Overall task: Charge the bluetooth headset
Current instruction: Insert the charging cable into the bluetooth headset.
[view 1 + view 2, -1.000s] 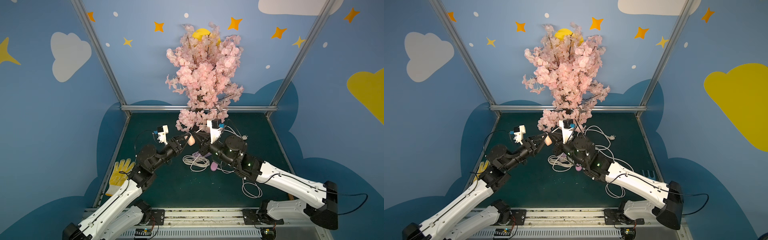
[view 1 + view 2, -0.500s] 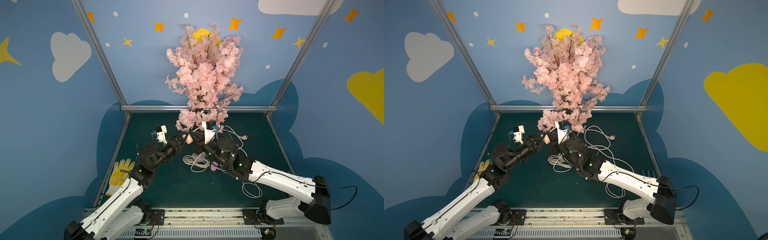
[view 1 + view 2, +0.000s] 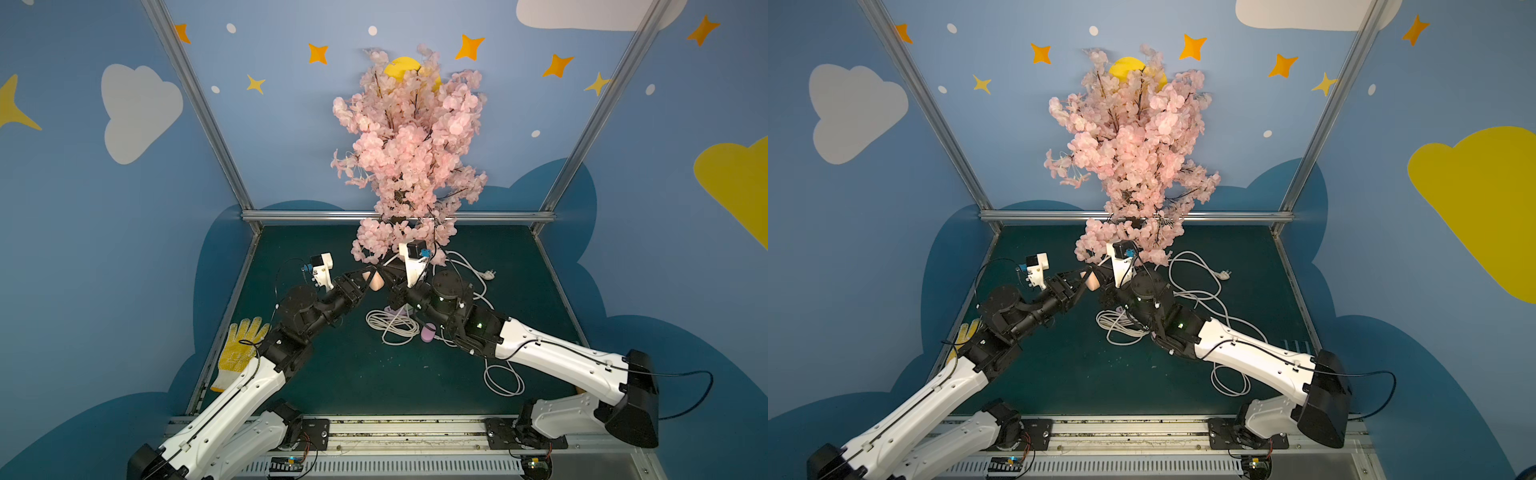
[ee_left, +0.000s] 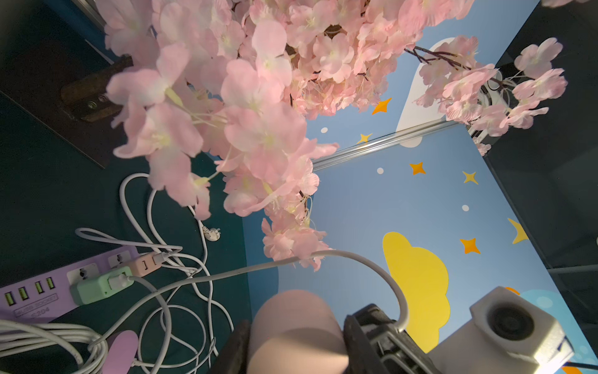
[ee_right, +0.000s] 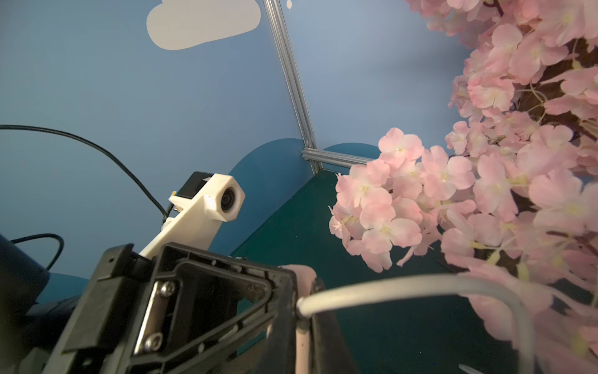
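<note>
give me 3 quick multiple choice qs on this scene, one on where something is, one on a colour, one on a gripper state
1. Where does the yellow glove lie?
A) at the edge of the table, beside the left arm
B) under the blossom tree
C) hanging from a branch

2. What colour is the power strip?
A) white
B) purple
C) black

3. What is the right gripper doing?
A) standing wide open and empty
B) shut on the glove
C) shut on the white cable

Answers:
1 A: both top views show it flat at the edge, next to that arm.
2 B: the left wrist view shows its purple body.
3 C: the cable runs out from between its closed fingers.
</note>
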